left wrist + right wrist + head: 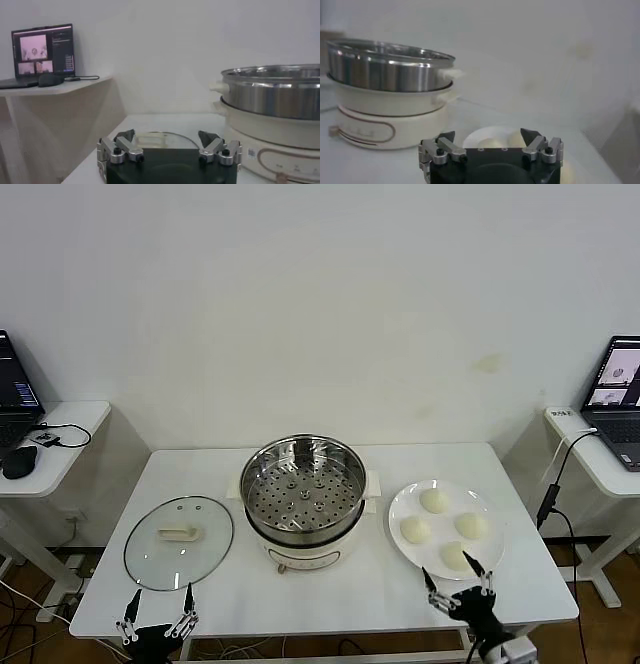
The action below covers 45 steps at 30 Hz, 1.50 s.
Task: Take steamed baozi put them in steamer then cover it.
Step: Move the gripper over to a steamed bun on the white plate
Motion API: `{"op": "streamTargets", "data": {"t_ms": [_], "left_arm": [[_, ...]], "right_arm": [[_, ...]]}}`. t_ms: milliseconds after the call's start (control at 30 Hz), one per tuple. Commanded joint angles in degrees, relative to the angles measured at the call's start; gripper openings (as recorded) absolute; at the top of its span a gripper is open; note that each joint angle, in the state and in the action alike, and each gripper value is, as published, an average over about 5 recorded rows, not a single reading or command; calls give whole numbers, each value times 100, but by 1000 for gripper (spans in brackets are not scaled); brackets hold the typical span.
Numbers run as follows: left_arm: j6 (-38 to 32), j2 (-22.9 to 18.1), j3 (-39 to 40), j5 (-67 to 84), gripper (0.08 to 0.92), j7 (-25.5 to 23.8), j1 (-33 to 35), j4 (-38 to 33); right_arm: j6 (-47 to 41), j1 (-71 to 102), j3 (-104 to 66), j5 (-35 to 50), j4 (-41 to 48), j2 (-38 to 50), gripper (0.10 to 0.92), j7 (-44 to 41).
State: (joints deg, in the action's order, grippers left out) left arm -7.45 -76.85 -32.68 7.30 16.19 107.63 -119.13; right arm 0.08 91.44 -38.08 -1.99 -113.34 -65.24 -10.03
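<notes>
Four cream-white baozi [435, 501] lie on a flat white plate [405, 505] at the table's right. The steel steamer [303, 484] stands open at the middle on its cream base; its perforated tray is bare. The glass cover [179, 541] with a cream bar handle lies flat at the left. My left gripper [159, 610] is open at the front edge, just before the cover [164, 140]. My right gripper [459, 582] is open at the front edge, just before the plate, with baozi [492, 143] beyond its jaws.
The white table's [330, 596] front edge runs just under both grippers. Side desks carry a laptop and mouse at the left [14, 399] and a laptop at the right [618, 389]. A cable [552, 494] hangs by the table's right edge.
</notes>
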Motion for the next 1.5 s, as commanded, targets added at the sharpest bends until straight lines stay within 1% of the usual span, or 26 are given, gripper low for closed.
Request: {"op": "streamTargets", "data": {"t_ms": [33, 267, 400, 500, 667, 833, 900, 1033, 1300, 1500], "left_arm": [[531, -8, 36, -468, 823, 53, -41, -10], [584, -84, 44, -580, 823, 45, -110, -32], [626, -99, 12, -604, 823, 35, -102, -46], [640, -122, 7, -603, 823, 35, -93, -64], [641, -124, -2, -621, 823, 44, -57, -90], [628, -87, -84, -625, 823, 81, -66, -75], [616, -83, -132, -638, 823, 95, -97, -55], [613, -72, -193, -608, 823, 100, -156, -37], [629, -57, -265, -504, 823, 86, -159, -52], [620, -67, -290, -527, 823, 79, -151, -37]], "right_arm": [[-232, -1144, -136, -1504, 633, 1183, 823, -255], [-322, -2564, 561, -2102, 1562, 2083, 823, -826], [-168, -3883, 1435, -2383, 2349, 2508, 823, -1266], [5, -5023, 2271, -2608, 2964, 2646, 823, -1708], [81, -6655, 3853, -2479, 3841, 2760, 823, -2650], [12, -7793, 5232, -1950, 4283, 2876, 823, -3835], [8, -8134, 5722, -1769, 4433, 2868, 823, -4224], [122, -8605, 6347, -1591, 4821, 2639, 823, -4589], [182, -8965, 7105, -1432, 5347, 2208, 823, -4952], [222, -8926, 7261, -1507, 5645, 1882, 823, -4915]]}}
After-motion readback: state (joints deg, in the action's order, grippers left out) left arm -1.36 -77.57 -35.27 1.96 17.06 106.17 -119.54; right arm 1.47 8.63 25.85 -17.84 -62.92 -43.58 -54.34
